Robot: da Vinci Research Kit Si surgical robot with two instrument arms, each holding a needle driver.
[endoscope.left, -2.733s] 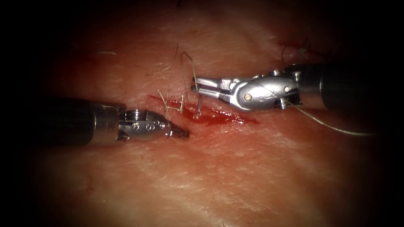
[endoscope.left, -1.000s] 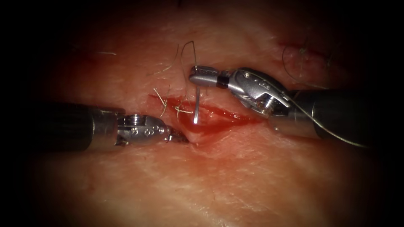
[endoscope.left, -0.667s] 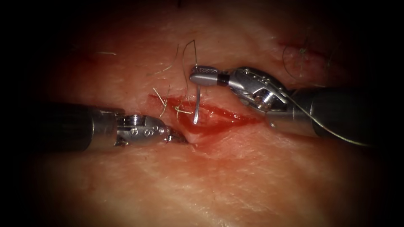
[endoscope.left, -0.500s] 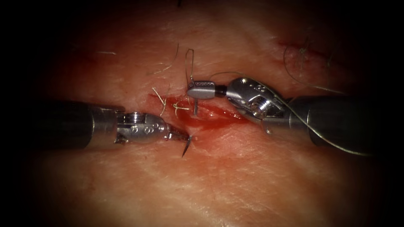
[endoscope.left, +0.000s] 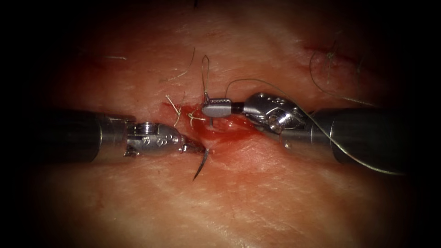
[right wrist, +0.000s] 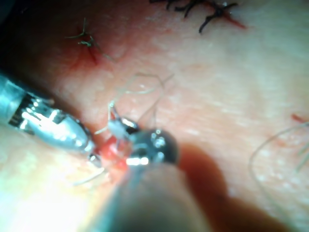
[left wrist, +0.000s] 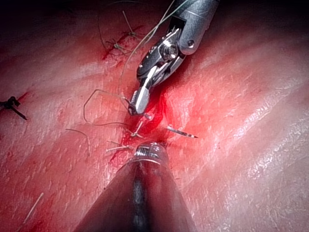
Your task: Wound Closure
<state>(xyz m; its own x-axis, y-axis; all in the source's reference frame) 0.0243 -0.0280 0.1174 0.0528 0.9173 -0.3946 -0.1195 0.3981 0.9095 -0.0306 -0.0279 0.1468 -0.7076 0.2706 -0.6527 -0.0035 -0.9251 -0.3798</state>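
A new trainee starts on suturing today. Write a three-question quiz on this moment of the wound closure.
1. True or false: the right tool holds the needle near its tail end.
2. Where does the needle's tip show?
A. Out of the tissue below the cut, beside the left tool
B. Lying loose on the tissue far to the right of the cut
C. Between the left tool's jaws
3. Fill in: the thread trails away across the ____ tool's shaft.

Key
1. True: its jaws are shut on the needle above the cut.
2. A: the needle passes through the tissue; the left tool's jaws rest shut at the cut's edge.
3. right
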